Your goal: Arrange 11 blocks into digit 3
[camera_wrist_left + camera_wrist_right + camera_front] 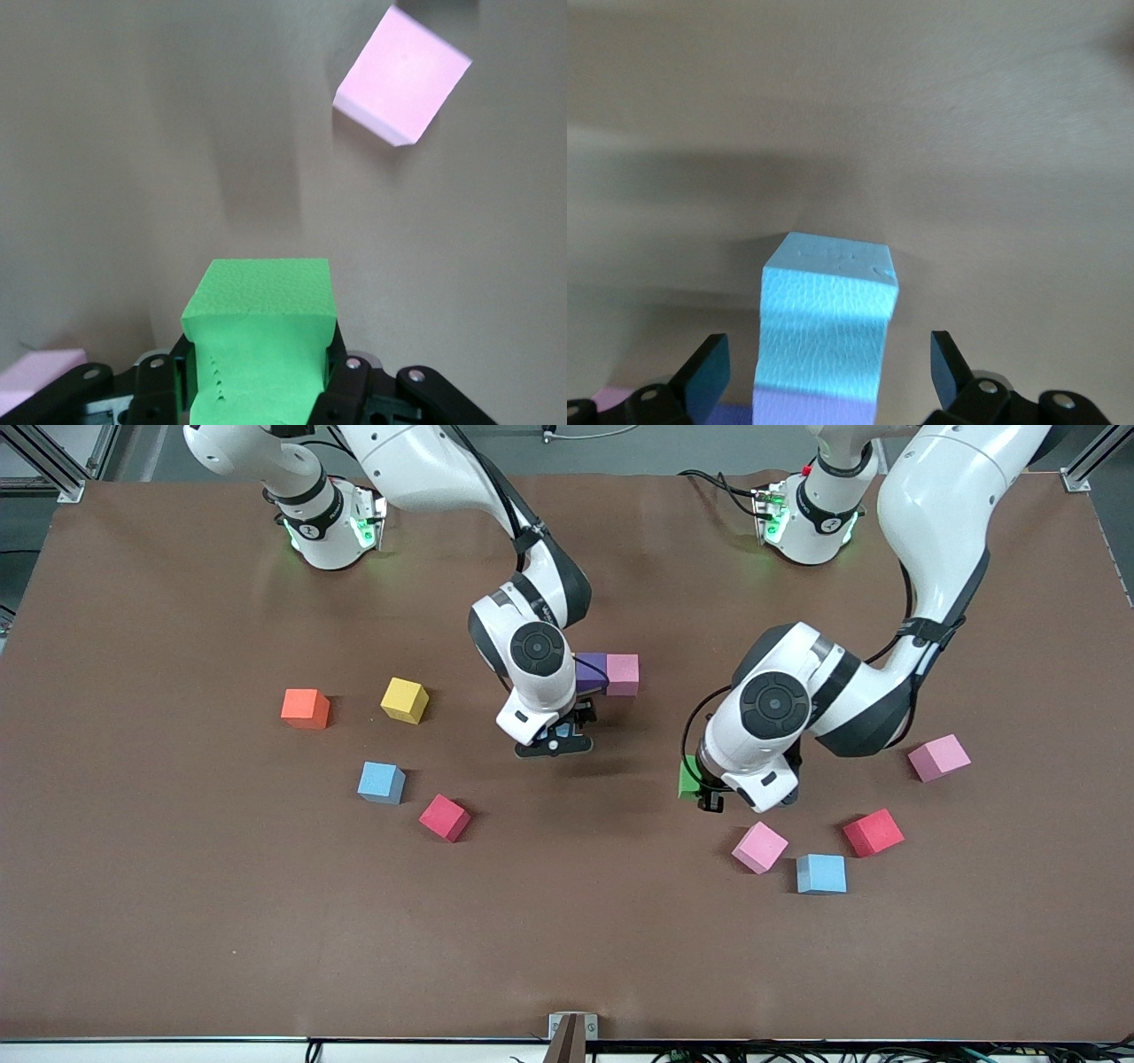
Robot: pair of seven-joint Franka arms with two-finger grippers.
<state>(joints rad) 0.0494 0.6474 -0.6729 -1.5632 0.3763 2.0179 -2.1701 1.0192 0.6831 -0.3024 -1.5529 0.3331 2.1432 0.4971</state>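
Brown tabletop (177,921): right gripper (828,372) spread wide around the light blue cube (828,310) beside the purple cube (592,666); left gripper (257,372) pinches the green cube (259,336) above the pink cube (759,847). Soft, light foam; grip flat faces.

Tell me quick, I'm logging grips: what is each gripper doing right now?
Left gripper: shut on the green block.
Right gripper: open around a light blue block, holding nothing.

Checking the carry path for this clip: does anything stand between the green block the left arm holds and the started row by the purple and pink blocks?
Nothing visible does. The left gripper is shut on the green block. Bare table lies between it and the purple block and pink block. The right gripper, jaws open around a light blue block, crowds that row.
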